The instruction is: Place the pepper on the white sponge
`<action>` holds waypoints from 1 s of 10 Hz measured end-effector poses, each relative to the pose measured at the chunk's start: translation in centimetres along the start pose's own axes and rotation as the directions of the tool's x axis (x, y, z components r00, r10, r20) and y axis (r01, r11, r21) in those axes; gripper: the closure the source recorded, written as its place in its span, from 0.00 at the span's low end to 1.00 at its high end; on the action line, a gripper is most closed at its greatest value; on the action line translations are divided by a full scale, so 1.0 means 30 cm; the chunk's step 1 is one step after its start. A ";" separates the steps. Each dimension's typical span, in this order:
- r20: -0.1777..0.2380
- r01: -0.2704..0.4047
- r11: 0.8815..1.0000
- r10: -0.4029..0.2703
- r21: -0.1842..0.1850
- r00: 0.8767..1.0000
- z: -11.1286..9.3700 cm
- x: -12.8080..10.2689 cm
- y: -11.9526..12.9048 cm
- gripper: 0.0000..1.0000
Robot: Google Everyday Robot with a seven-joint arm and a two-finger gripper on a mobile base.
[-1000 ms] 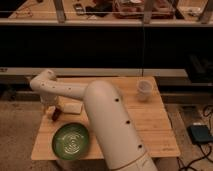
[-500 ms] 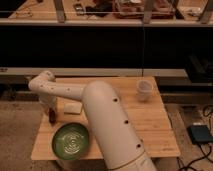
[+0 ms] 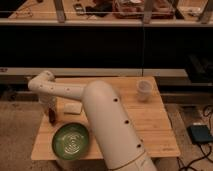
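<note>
Off-white, the white sponge (image 3: pixel 72 107) lies on the table's (image 3: pixel 150 125) left side. Your tool (image 3: pixel 51 112) hangs just left of it, the dark pepper (image 3: pixel 52 119) at its tip; it is gripped.

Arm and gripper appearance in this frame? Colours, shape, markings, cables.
Arm: smooth cream-white shell, fat rounded tubular links, small dark round dots along the casing, no external cables visible. Gripper: slimmer, pale above and darker toward the tip, over the left side of the wooden table, beside the white sponge.
</note>
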 end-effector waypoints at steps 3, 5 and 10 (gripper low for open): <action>-0.019 -0.025 0.999 0.025 0.030 0.999 -0.078 0.041 0.025 0.97; -0.025 -0.060 0.997 0.061 0.047 0.998 -0.122 0.075 0.070 0.97; -0.044 -0.195 0.977 0.199 0.084 0.979 -0.220 0.182 0.280 0.97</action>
